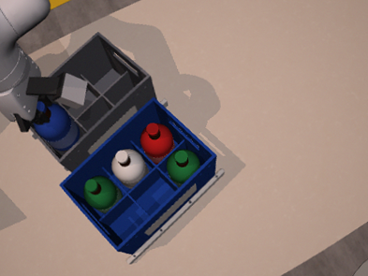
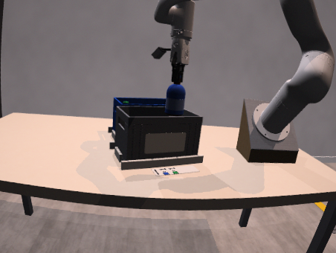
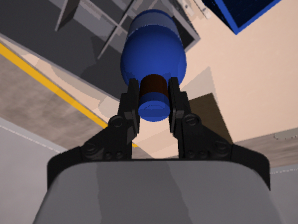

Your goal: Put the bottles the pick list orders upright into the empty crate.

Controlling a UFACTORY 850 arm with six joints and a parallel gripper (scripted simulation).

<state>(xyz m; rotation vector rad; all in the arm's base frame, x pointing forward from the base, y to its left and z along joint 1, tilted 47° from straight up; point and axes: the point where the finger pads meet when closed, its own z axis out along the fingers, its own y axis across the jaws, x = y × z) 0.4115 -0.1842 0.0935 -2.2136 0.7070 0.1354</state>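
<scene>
My gripper is shut on the neck of a blue bottle, which hangs upright over an end compartment of the dark grey crate. Its base is near rim height. No bottle shows in that crate's visible compartments. The blue crate holds a green bottle, a white bottle, a red bottle and another green bottle, upright. The pick list shows blue and green squares; its figures are too small to read surely.
The two crates stand side by side, close together. A pale rail runs along the blue crate's outer side, and a grey rail along the dark crate's. The arm's base block stands on the table beyond the crates' end.
</scene>
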